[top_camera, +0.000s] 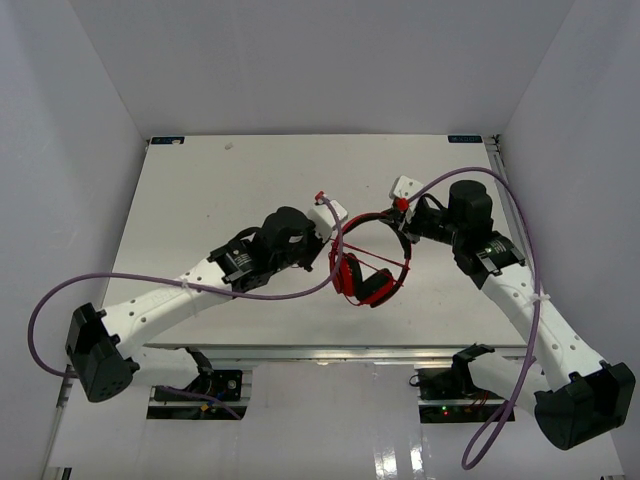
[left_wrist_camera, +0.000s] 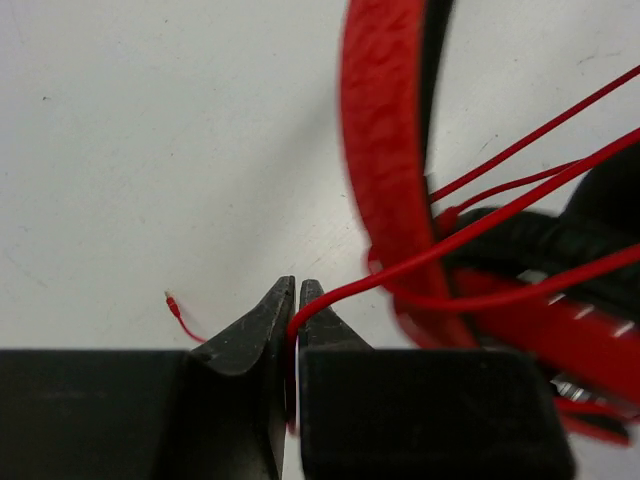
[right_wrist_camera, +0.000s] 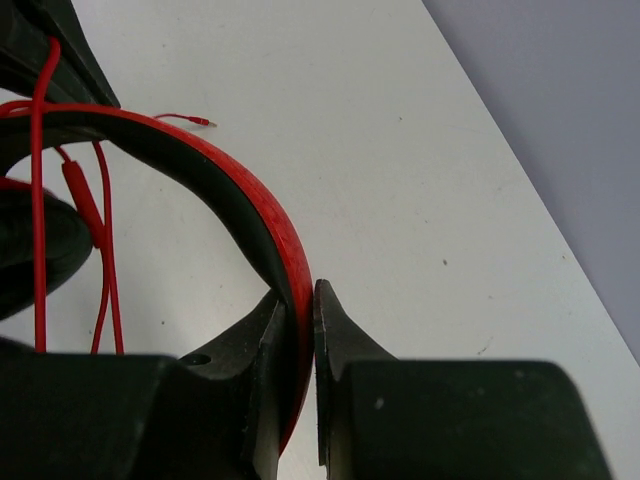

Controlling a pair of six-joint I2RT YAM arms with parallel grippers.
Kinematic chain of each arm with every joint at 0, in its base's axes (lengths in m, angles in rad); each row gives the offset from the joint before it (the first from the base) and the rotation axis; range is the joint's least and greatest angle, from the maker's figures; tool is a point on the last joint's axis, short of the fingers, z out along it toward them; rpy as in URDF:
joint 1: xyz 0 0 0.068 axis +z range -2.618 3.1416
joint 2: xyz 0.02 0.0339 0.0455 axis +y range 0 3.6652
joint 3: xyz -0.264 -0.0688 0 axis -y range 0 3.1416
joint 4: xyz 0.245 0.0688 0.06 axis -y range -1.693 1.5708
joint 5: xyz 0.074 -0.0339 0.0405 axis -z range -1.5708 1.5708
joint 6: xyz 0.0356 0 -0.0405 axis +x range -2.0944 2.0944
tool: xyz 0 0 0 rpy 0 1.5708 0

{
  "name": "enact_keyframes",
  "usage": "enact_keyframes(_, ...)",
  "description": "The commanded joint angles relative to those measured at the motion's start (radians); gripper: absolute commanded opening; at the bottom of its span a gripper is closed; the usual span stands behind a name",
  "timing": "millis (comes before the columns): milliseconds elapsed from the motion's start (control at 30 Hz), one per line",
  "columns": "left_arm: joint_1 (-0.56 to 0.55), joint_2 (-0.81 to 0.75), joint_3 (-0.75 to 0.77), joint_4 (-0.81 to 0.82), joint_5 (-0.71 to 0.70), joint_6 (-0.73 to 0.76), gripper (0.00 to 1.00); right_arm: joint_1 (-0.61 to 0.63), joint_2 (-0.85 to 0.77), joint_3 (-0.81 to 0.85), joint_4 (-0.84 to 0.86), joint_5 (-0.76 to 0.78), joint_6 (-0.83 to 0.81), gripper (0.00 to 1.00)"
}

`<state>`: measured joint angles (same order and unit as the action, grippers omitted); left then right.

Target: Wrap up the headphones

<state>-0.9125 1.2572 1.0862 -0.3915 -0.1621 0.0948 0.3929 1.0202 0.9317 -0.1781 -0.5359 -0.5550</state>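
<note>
right hand point(right_wrist_camera: 305, 292) grips headband point(right_wrist_camera: 268, 212), left hand point(left_wrist_camera: 297, 287) cable point(left_wrist_camera: 340, 291)

Red headphones point(top_camera: 372, 268) on a white table point(top_camera: 200, 190). The headband point(right_wrist_camera: 285, 230) is grainy red outside and black inside. The thin cable point(left_wrist_camera: 450, 240) is red, its tip apparently gold. White arms point(top_camera: 160, 305) with black joints trail purple leads point(top_camera: 100, 278). The left gripper point(left_wrist_camera: 292, 300) and right gripper point(right_wrist_camera: 305, 300) are black, the walls point(top_camera: 300, 60) pale grey.

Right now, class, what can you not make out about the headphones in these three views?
- Top view: cable turns, too thin to count.
- Left wrist view: ear cup, blurred, cut by the right edge.
- Right wrist view: headband lower stretch, hidden behind right gripper fingers.
</note>
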Motion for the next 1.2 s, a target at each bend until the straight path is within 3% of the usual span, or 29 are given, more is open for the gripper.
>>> enact_keyframes(0, 0.078, -0.166, -0.102, 0.168, 0.078, -0.080, 0.21, -0.041, -0.006, 0.093, -0.040, -0.157, 0.109, 0.08)
enact_keyframes(200, 0.123, -0.222, -0.215, 0.293, 0.229, -0.123, 0.35, -0.065, 0.012, 0.134, -0.041, -0.245, 0.219, 0.08)
enact_keyframes(367, 0.138, -0.232, -0.304, 0.421, 0.341, -0.156, 0.39, -0.091, 0.038, 0.181, -0.039, -0.348, 0.328, 0.08)
enact_keyframes(533, 0.142, -0.201, -0.421, 0.666, 0.426, -0.227, 0.40, -0.119, 0.082, 0.254, -0.024, -0.436, 0.483, 0.08)
enact_keyframes(667, 0.142, -0.147, -0.524, 0.928, 0.487, -0.318, 0.40, -0.120, 0.087, 0.268, 0.012, -0.397, 0.608, 0.08)
enact_keyframes(867, 0.142, 0.047, -0.585, 1.279, 0.580, -0.472, 0.17, -0.123, 0.091, 0.225, 0.119, -0.304, 0.818, 0.08)
enact_keyframes(1000, 0.141, 0.154, -0.600, 1.491, 0.594, -0.547, 0.15, -0.126, 0.092, 0.211, 0.140, -0.230, 0.915, 0.08)
enact_keyframes(1167, 0.132, 0.243, -0.599, 1.615, 0.598, -0.600, 0.01, -0.126, 0.090, 0.207, 0.137, -0.121, 1.003, 0.08)
